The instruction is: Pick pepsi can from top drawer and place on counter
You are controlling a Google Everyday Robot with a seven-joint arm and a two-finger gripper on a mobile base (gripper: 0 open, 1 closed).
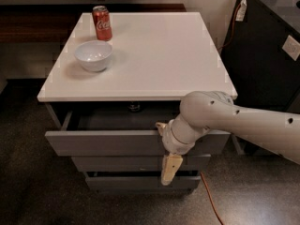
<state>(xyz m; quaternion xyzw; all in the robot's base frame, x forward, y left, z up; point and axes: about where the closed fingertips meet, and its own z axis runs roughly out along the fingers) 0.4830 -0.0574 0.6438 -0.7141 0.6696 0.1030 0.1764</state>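
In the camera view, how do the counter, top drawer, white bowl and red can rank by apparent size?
Largest to smallest: counter, top drawer, white bowl, red can. The can stands farther, so less sure. The tool hangs before the lower drawers.
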